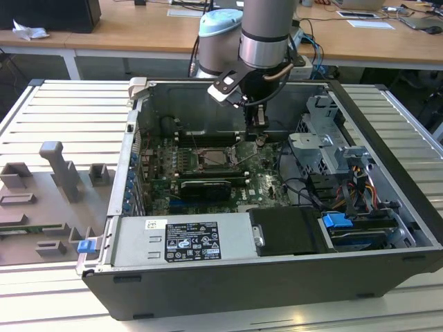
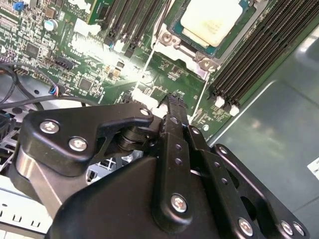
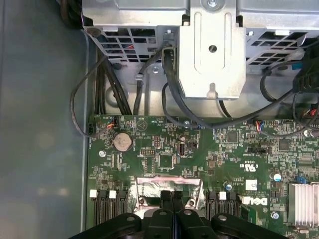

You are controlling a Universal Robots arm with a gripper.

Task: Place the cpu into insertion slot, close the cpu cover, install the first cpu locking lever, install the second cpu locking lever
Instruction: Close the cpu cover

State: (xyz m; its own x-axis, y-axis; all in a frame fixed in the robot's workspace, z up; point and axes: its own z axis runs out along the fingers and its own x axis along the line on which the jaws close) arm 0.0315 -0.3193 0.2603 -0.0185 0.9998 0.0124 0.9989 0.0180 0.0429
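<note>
Exterior view: hand [image 1: 259, 135] vertical beside insertion slot [image 1: 206, 159].

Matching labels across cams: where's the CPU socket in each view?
Exterior view: socket mid-board, just to the exterior view's left of the tool.
Second wrist view: socket past the tool tip, pale cpu seated in it.
First wrist view: socket is the silvery frame right at the tool tips.
Shared landmark: memory slots beside it.
</note>
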